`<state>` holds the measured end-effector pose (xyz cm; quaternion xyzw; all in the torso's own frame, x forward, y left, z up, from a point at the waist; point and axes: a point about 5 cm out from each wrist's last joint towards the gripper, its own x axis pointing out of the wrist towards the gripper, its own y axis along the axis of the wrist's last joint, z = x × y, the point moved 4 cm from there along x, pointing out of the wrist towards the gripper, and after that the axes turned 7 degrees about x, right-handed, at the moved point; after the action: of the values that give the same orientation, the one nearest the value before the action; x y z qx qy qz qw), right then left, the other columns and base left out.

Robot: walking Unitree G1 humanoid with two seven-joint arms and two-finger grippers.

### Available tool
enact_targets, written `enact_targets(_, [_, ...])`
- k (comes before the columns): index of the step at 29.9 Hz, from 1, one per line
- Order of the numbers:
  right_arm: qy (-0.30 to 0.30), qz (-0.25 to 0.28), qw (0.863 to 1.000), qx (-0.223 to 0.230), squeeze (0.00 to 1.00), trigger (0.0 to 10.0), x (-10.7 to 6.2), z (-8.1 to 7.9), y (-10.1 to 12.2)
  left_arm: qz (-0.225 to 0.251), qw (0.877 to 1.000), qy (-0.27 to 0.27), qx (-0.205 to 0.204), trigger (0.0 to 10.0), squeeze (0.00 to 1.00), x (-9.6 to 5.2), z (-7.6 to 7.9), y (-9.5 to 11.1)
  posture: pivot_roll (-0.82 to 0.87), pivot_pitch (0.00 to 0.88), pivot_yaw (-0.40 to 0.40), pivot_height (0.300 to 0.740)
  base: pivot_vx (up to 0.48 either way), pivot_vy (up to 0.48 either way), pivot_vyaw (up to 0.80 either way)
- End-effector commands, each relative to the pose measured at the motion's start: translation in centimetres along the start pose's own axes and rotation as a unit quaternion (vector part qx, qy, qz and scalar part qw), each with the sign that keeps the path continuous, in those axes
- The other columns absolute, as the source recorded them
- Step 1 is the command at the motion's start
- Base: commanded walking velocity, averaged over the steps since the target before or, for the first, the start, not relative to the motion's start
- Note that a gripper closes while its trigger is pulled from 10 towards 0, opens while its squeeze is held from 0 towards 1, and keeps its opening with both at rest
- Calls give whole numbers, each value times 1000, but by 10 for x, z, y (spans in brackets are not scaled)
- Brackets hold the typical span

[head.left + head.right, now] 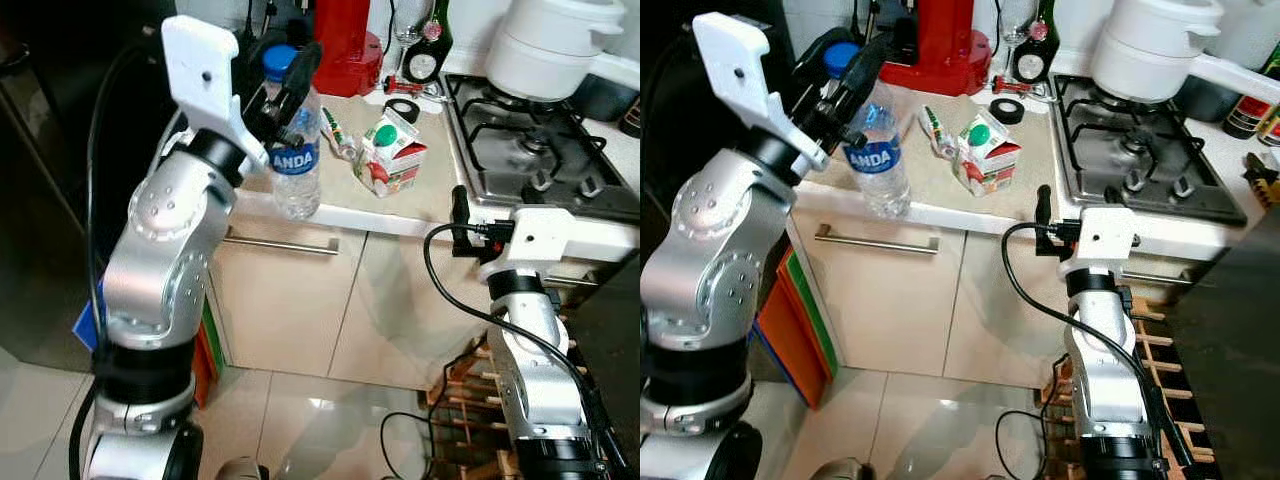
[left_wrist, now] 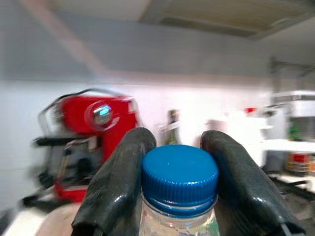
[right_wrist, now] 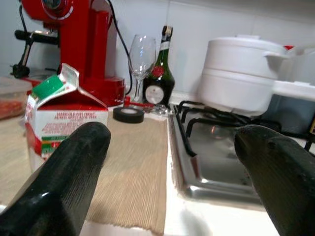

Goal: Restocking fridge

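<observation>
One water bottle (image 1: pixel 297 160) with a blue cap is held in the air near the front edge of the counter (image 1: pixel 420 195), and one small carton (image 1: pixel 392 152) with a green cap sits just beside it, toward the stove (image 1: pixel 530 140). The left gripper (image 1: pixel 285 90) has its jaws closed on the bottle's neck just under the cap; the left wrist view shows what the head views only hint at, one black finger (image 2: pixel 115 187) pressed against each side of the blue cap (image 2: pixel 179 177). The right gripper (image 1: pixel 460 215) hangs at the counter's front edge near the stove, jaws spread wide and holding nothing, as the right wrist view makes plain. That view also counts one wine glass (image 3: pixel 141 54), one dark bottle (image 3: pixel 161 73), one roll of black tape (image 3: pixel 128 114) and one white pot (image 3: pixel 241 73) on the stove. The red appliance (image 3: pixel 88 44) behind is perhaps a coffee machine; the left wrist view is blurred there.
</observation>
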<state>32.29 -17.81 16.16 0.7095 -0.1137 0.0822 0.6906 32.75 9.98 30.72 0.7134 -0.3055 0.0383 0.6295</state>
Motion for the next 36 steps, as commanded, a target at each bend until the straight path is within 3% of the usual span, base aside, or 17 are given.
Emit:
enact_targets(1, [-2, 9, 1000, -3, 0, 10000, 4, 3, 3, -8, 1000, 24, 15, 10000, 0, -5, -1, -4, 119, 0, -68, 740, 0, 0, 0])
enact_targets(2, [-2, 9, 1000, -3, 0, 10000, 4, 3, 3, -8, 1000, 24, 15, 10000, 0, -5, -1, -4, 119, 0, -68, 740, 0, 0, 0])
enact_targets(3, [-6, 14, 1000, -1, 0, 10000, 6, 4, 5, -42, 999, 32, 14, 10000, 0, -12, 5, -26, 113, 0, -62, 740, 0, 0, 0])
enact_targets(5, [-6, 14, 1000, -1, 0, 10000, 6, 4, 5, -42, 999, 32, 14, 10000, 0, -12, 5, -26, 113, 0, -62, 740, 0, 0, 0])
enact_targets(6, [-10, 19, 1000, 0, 0, 10000, 6, 4, 7, -68, 997, 39, 17, 10000, 0, -18, 9, -44, 104, 0, -54, 740, 0, 0, 0])
enact_targets(8, [-13, 21, 1000, 0, 0, 10000, 5, 5, 8, -85, 995, 47, 23, 10000, 0, -24, 10, -55, 100, 0, -49, 740, 0, 0, 0])
enact_targets(21, [-47, 7, 999, 15, 0, 10000, -26, 16, 7, -128, 988, 74, 39, 10000, 0, -60, 4, -83, 86, 0, -25, 740, 0, 0, 0])
enact_targets(25, [-49, -44, 997, 45, 0, 10000, -33, 17, -13, -164, 981, 90, 44, 10000, 0, -65, 1, -103, 80, 0, -17, 740, -337, 0, 0])
enact_targets(27, [-66, -91, 992, 62, 0, 10000, -36, 22, -32, -195, 975, 101, 29, 10000, 0, -71, -2, -123, 79, 0, -17, 740, 0, 0, 0])
enact_targets(32, [-59, -127, 989, 45, 0, 10000, -48, 28, -50, -256, 961, 102, 16, 10000, 0, -97, 3, -160, 72, 0, -17, 740, 0, 0, 0])
enact_targets(36, [-72, -137, 987, 51, 0, 10000, -56, 35, -54, -256, 962, 92, 10, 10000, 0, -100, 11, -163, 71, 0, -16, 740, 0, 0, 0])
